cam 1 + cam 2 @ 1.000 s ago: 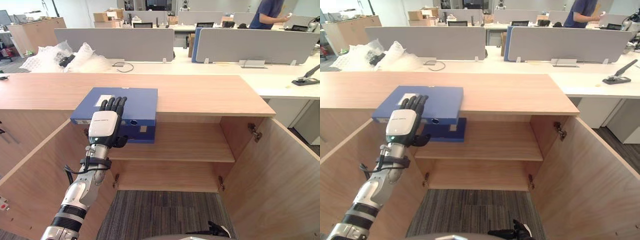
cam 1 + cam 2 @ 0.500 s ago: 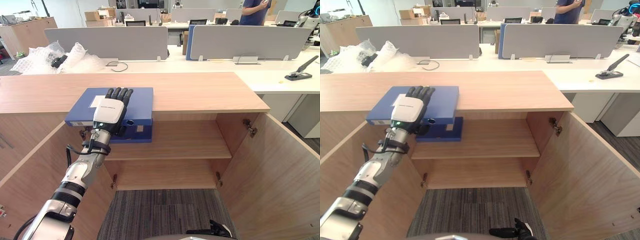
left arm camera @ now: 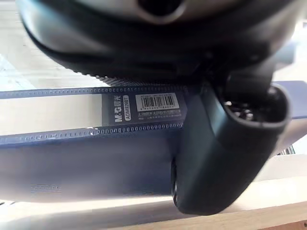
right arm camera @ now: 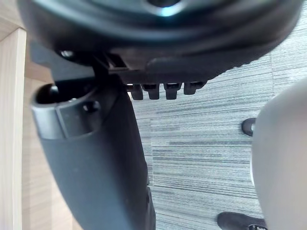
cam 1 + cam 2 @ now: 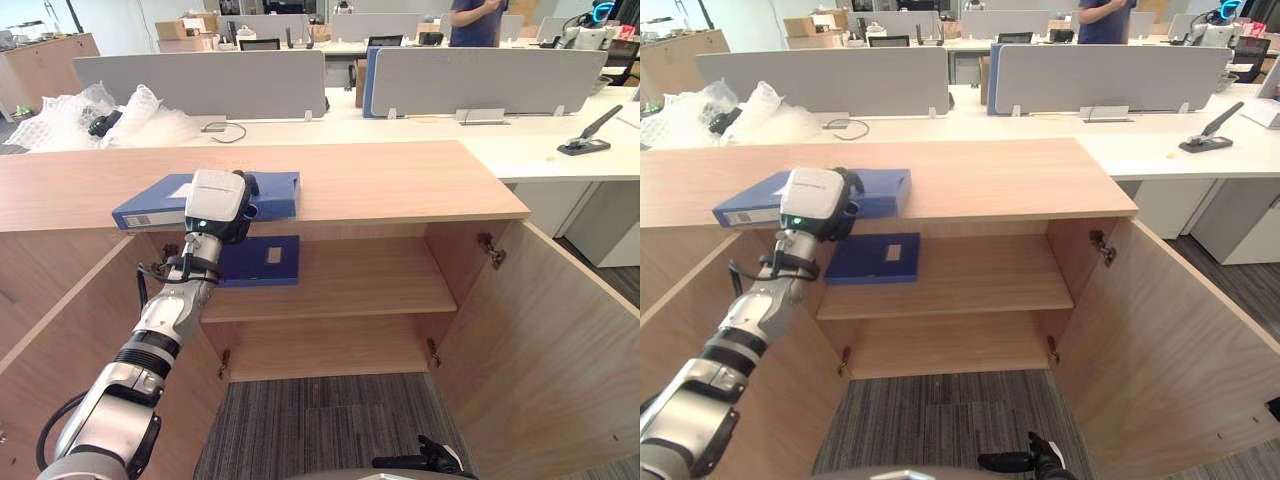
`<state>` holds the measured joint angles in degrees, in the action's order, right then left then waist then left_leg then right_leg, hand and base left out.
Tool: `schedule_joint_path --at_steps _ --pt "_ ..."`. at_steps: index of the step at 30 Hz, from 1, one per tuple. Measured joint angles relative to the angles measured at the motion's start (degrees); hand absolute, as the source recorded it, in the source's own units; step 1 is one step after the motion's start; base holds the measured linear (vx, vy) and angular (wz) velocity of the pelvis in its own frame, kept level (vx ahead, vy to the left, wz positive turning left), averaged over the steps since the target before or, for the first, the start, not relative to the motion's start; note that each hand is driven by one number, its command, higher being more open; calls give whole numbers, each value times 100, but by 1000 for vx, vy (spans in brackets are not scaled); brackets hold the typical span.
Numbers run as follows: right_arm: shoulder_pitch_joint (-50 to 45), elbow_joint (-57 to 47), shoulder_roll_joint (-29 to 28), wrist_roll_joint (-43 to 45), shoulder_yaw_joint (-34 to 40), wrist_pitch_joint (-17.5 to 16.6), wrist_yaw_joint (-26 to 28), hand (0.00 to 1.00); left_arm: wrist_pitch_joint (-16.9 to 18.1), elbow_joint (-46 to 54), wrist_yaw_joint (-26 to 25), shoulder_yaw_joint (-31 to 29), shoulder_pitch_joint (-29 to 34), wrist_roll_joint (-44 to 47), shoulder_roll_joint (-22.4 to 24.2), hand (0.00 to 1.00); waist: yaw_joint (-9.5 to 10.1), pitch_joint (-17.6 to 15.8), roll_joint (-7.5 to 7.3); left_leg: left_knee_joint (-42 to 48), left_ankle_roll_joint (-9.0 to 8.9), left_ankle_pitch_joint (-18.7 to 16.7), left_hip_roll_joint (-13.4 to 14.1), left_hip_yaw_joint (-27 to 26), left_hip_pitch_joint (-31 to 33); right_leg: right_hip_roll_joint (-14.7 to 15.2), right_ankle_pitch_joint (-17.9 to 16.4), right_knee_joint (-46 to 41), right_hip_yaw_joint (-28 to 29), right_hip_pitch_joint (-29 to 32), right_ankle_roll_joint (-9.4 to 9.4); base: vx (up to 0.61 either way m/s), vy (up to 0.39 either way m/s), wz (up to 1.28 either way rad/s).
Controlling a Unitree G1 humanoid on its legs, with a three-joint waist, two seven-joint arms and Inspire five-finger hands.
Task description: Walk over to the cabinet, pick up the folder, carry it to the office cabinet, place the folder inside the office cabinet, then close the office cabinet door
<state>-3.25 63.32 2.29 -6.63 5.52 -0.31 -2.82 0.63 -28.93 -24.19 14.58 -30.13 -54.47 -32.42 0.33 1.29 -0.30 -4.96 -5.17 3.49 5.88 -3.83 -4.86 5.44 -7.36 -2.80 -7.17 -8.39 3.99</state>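
The left robot hand [image 5: 215,198] is clamped on the blue folder [image 5: 275,188]. In its wrist view the thumb [image 3: 225,143] lies flat against the folder's narrow side, right beside a white barcode label [image 3: 153,101]. The fingers reach over the top cover, mostly hidden behind the hand's white back. The folder lies flat at the front edge of the surface [image 5: 420,185], the wooden top of the cabinet [image 5: 450,265], left of the middle, with its long side along that edge. Below it the cabinet stands open, the left door [image 5: 60,330] and the right door [image 5: 560,340] both swung out toward the camera. A second blue folder [image 5: 258,262] lies flat on the upper shelf [image 5: 370,285], near that shelf's left end, just under the held one and apart from it. Grey striped carpet [image 5: 320,430] runs up to the cabinet's foot. The right robot hand [image 4: 96,158] hangs low over this carpet, fingers loose and holding nothing. Beyond the rear edge of the surface is a white desk [image 5: 520,150] with grey partition screens [image 5: 200,85]. A heap of bubble wrap [image 5: 110,115] sits at the desk's left and a black long-handled tool [image 5: 585,140] at its right. A person in a blue top [image 5: 478,18] stands at the far desks.
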Motion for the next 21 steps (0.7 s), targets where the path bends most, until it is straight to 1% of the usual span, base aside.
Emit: schedule_joint_path --at_steps 1,3,5,6,7,8,10,11,12,13,15,16,17,19,20,21 --pt "13 0 -4 0 1 1 3 100 -18 14 -25 -128 3 76 128 0 -20 -18 -5 -1 1 1 -4 -1 0 4 1 5 0 -1 2 0 0 0" --pt "35 -2 -8 2 2 1 6 100 -82 160 5 -280 52 104 191 0 -43 -42 0 -1 1 1 -5 -2 0 4 1 11 4 -1 2 0 0 0" --pt "61 -9 -6 8 10 13 18 100 -204 634 167 -620 359 356 347 0 -79 -73 27 -3 1 0 -12 -7 1 10 1 22 10 -1 2 0 0 0" --pt "80 -9 4 8 12 30 27 100 -234 1111 191 -801 672 589 470 0 -78 -110 39 -3 1 0 -13 -8 5 10 1 30 11 -1 2 0 0 0" --pt "90 -9 5 8 22 76 36 100 -176 1676 202 -947 1081 935 586 0 -67 -127 40 -3 1 -2 -14 -4 13 8 1 43 9 -2 2 34 8 1" --pt "91 -9 5 8 34 109 39 100 -127 1946 202 -991 1283 1081 636 0 -60 -130 36 -3 1 -2 -14 2 14 7 1 46 8 -6 2 33 1 4" --pt "63 -5 -3 6 167 193 65 100 256 2909 220 -1123 1967 1705 820 0 13 -139 23 -3 -6 -12 -14 29 -8 1 1 63 -9 -53 0 42 -4 7" --pt "46 -6 -3 7 215 206 82 100 382 3133 253 -1130 2102 1968 849 0 37 -138 25 -3 -6 -14 -14 33 -11 1 1 63 -11 -62 -1 37 -1 6" --pt "9 -5 4 11 238 228 111 100 623 3532 361 -1129 2328 2563 901 0 107 -132 31 -3 -3 -19 -15 37 -17 1 2 62 -12 -70 -3 0 0 0" --pt "9 -5 9 16 238 240 114 100 768 3722 437 -1140 2421 2968 944 0 136 -132 31 -3 -1 -20 -15 39 -19 1 2 62 -12 -74 -6 0 0 0" --pt "-28 -1 9 133 235 255 130 100 1255 4363 776 -1163 2845 4604 1256 0 188 -82 15 1 -1 -20 -14 36 -33 8 3 37 20 -76 -5 0 0 0" --pt "-36 -1 7 256 233 254 122 100 1375 4485 911 -1160 2962 5106 1358 0 191 -73 13 1 -3 -22 -14 36 -36 8 2 30 23 -75 -5 -32 19 -4" --pt "-39 -19 5 417 228 253 98 100 1505 4675 1204 -1135 3242 5957 1557 0 193 -65 18 3 -5 -27 -8 24 -42 6 0 17 47 -66 -6 -52 18 -8" --pt "-124 -266 -12 730 164 261 -11 100 1502 4743 1647 -1030 3757 7104 1744 0 196 -60 25 2 -11 -35 8 -16 -34 -4 -19 -1 117 -22 -4 -66 13 -13" --pt "-312 -828 -124 989 70 281 -165 100 1458 4755 1838 -1029 4090 7674 1856 0 163 -83 13 1 -2 -28 17 -24 -12 -18 -24 -24 133 22 -4 -70 1 -10" --pt "-481 -1332 -162 1145 -22 287 -297 100 1386 4784 1910 -1032 4284 8044 1937 0 133 -95 -6 2 0 -24 32 -25 4 -32 -28 -40 146 55 -9 -77 -3 -9"
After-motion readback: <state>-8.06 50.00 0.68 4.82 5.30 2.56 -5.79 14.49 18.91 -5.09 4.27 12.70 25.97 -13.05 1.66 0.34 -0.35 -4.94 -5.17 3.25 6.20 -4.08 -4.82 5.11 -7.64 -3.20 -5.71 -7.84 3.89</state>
